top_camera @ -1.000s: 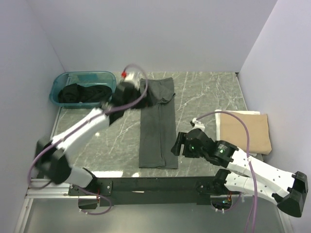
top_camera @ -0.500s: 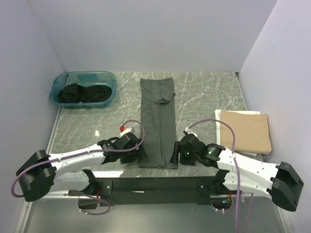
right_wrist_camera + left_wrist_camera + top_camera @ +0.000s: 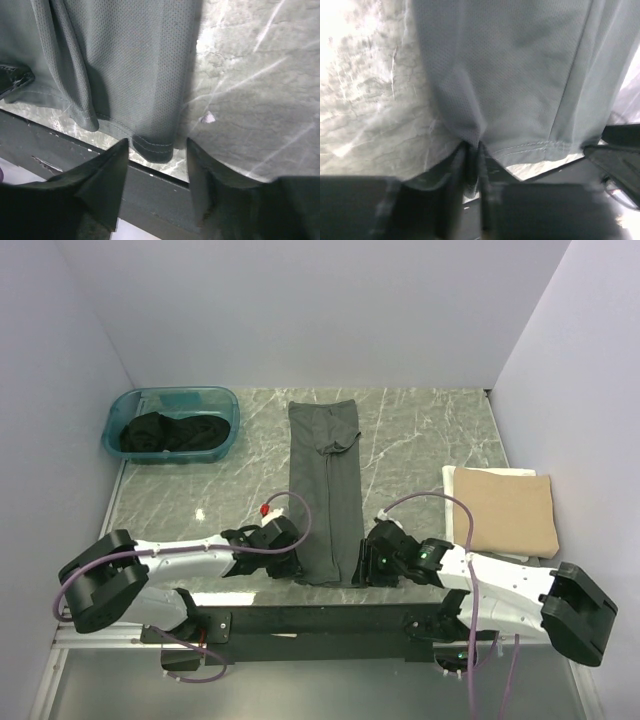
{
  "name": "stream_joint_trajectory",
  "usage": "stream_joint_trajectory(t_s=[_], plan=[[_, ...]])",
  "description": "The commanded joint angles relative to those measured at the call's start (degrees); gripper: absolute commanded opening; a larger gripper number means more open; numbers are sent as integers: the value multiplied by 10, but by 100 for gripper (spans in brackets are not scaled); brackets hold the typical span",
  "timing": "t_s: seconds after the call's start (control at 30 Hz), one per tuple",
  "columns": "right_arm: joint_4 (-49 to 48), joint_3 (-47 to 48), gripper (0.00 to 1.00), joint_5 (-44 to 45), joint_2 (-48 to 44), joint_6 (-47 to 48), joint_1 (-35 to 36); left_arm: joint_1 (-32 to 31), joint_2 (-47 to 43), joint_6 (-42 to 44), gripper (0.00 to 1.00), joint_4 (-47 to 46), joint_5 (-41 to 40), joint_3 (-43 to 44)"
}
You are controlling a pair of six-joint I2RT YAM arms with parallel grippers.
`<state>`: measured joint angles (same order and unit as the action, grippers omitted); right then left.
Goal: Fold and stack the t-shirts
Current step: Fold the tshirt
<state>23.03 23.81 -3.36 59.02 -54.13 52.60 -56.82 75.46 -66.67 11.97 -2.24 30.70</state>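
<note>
Both arms lie low along the near edge of the table (image 3: 420,440), forearms reaching inward toward each other, wrists at the near hem of the grey-olive t-shirt (image 3: 325,490). The left gripper (image 3: 471,152) has its fingers pressed together on the hem's near-left corner, and the cloth puckers up from the pinch. The right gripper (image 3: 159,150) is spread, 1 finger on each side of the near-right corner, with the hem lying between them; I cannot tell whether the tips touch the cloth. That hem lies just beside the table's near edge, close to the black rail (image 3: 320,622). The shirt is 1 long narrow strip running away toward the far wall, with bare marble on both sides. To the right, well apart, the tan t-shirt (image 3: 505,510) lies folded by the right wall. At far left, the teal tub (image 3: 170,393) holds the black t-shirts (image 3: 165,432).
</note>
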Motion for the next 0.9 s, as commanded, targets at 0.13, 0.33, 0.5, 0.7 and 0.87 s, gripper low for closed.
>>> stream_joint_trajectory(t_s=[0.13,0.33,0.5,0.7,0.87], plan=[[-38,-10,38,-21,25,4,-3,-11,8,-12,1,59,-32,-5],[-76,-61,3,-58,-21,-17,0,-53,-16,-51,1,74,-30,-27],[-65,-119,0,-89,-143,-69,17,-116,-52,-122,1,97,-36,-47],[2,-108,0,-48,-253,-82,29,-128,-105,-149,1,139,-79,-28],[-5,-59,0,-24,-228,-50,28,-128,-135,-143,1,97,-95,-18]])
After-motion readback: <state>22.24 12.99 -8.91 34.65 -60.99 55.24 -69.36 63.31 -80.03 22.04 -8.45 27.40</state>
